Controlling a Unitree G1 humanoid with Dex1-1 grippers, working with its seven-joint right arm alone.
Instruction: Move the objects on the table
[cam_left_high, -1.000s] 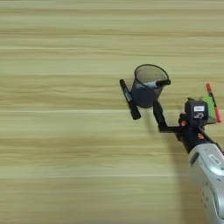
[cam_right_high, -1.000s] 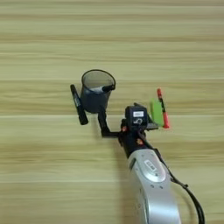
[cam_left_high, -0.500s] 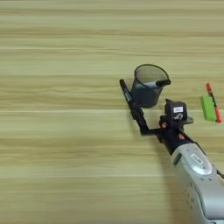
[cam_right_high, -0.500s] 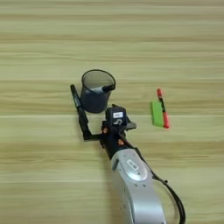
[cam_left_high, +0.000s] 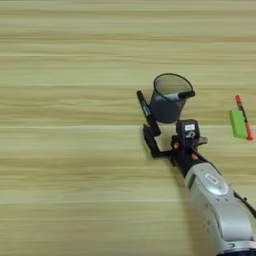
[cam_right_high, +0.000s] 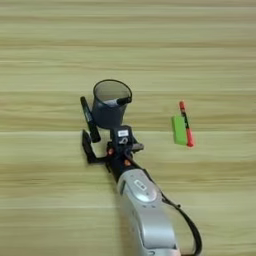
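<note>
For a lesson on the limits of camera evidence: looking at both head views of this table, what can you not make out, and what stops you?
- Green block and orange-red pen: touching or apart, too close to tell.

One cup (cam_right_high: 111, 104), one marker (cam_right_high: 89, 118) beside it, one block (cam_right_high: 178, 130), one pen (cam_right_high: 186, 124)
</note>
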